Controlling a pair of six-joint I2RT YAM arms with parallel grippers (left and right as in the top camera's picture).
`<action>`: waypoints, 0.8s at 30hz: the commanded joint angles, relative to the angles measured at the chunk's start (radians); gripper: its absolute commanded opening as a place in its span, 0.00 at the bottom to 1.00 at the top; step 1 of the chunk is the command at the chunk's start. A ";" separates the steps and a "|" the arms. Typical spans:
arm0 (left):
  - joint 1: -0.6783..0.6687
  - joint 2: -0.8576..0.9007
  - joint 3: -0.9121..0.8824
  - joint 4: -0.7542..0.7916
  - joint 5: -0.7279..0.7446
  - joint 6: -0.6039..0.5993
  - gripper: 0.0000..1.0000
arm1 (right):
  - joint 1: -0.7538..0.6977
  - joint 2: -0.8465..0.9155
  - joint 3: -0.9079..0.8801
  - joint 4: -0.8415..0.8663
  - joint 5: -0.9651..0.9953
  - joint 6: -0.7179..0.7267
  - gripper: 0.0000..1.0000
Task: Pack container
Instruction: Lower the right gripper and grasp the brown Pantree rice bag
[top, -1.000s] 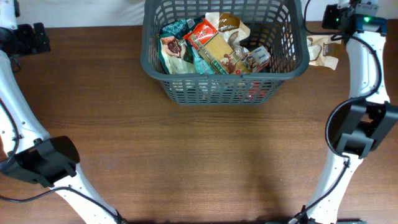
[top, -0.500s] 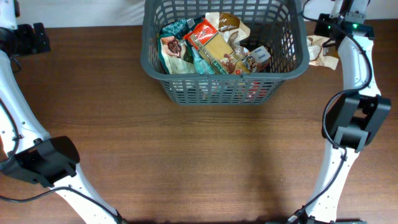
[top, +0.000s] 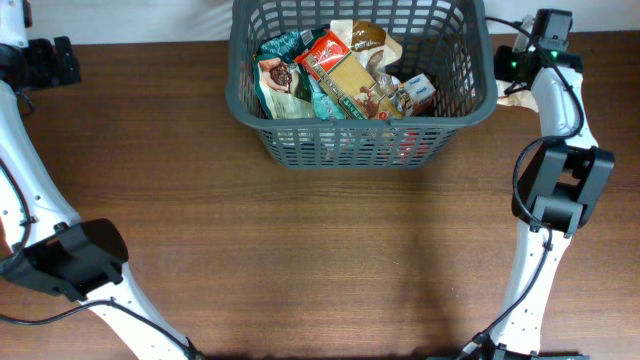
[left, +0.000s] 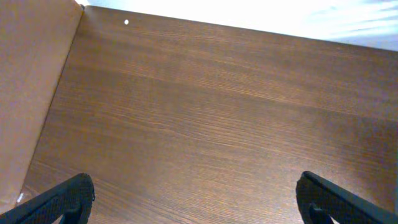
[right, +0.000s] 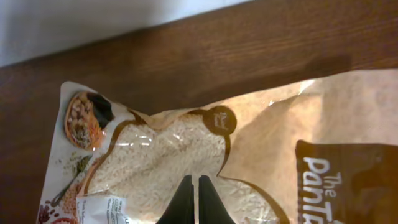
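The part-filled basket (top: 360, 122) sits at the surface's (top: 300, 250) far edge. Just right of it, the right end effector (right: 193, 198), pinched narrow, hangs over a rice packet (right: 155, 155), likely the next pick. The left end effector (left: 196, 199) spreads wide.

Beneath the right hand (right: 198, 200), the rice packet (right: 149, 165) is glossy film, its clear window showing rough white grains beside a matt, paper-brown panel. The table (left: 205, 124) is brown wood grain with a soft sheen. The basket (top: 470, 108) is matt dark grey plastic.
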 joint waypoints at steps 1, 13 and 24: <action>0.001 0.008 -0.004 0.003 0.008 0.016 0.99 | 0.005 0.011 -0.004 -0.011 -0.020 -0.002 0.03; 0.001 0.008 -0.004 0.003 0.008 0.016 0.99 | -0.002 0.018 -0.038 -0.027 -0.024 -0.002 0.04; 0.001 0.008 -0.004 0.002 0.008 0.016 0.99 | -0.008 0.018 -0.080 -0.075 -0.024 -0.002 0.04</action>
